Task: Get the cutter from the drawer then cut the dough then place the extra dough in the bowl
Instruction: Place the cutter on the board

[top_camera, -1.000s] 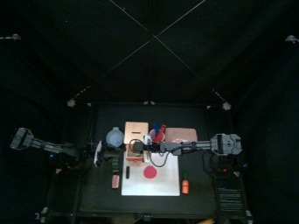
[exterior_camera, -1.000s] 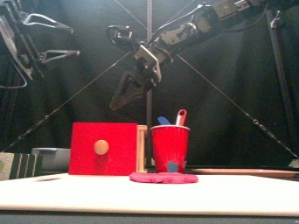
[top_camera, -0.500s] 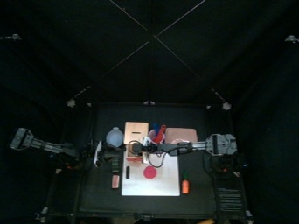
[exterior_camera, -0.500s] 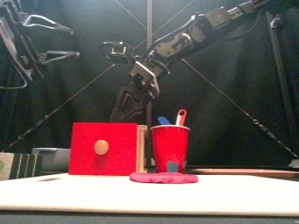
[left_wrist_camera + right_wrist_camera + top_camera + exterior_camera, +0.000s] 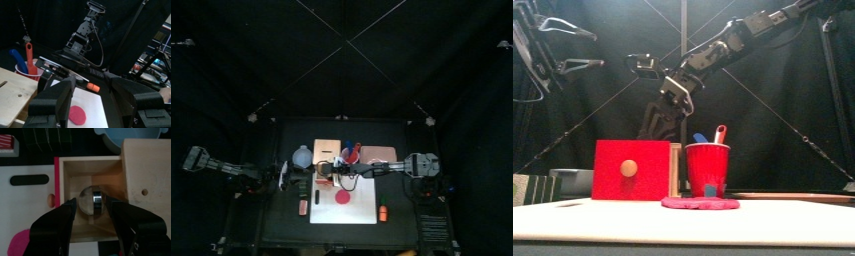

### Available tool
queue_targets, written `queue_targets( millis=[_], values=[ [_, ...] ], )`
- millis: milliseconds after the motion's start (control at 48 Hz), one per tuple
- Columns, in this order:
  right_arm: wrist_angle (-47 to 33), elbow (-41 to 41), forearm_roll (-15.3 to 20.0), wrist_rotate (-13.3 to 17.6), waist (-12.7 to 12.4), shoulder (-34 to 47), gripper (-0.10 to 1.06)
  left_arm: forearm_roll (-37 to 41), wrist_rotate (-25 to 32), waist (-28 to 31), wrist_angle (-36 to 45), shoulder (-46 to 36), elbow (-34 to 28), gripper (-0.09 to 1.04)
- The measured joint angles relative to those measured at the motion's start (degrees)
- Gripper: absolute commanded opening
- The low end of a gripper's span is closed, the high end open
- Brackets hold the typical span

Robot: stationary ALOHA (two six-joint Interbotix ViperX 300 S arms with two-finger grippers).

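Framing round shiny metal cutter (image 5: pixel 91 200): right pincer (image 5: pixel 91 203), spread.

Metal cutter (image 5: pixel 91 199) lies inside the open drawer (image 5: pixel 75 178); pink dough (image 5: pixel 700 203) lies flat.

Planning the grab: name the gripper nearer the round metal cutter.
Right: the right gripper hangs over the round metal cutter in the drawer; the left gripper rests left of the pale wooden box.
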Motion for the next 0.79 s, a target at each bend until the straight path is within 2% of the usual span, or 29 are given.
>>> queue_targets(
  millis=[292,354,583,792],
  values=[
    [0.26,-1.76,-1.41,0.00,-0.70,2.72,0.82,-0.09,-0.18,0.00,0.09,0.00,0.44,0.86],
    [1.14,-2.02,-1.58,0.00,-0.79,2.99,0.76,-0.09,-0.18,0.00,0.09,0.00,0.44,0.86],
    [4.04,-3.08,-1.85,0.00,-1.67,3.25,0.44,-0.09,-0.26,-0.18,0.09,0.00,0.70,0.86],
    [5.62,-5.27,-1.93,0.00,-1.32,3.25,0.42,-0.62,-0.26,-0.18,0.53,0.00,1.14,0.86]
  ],
)
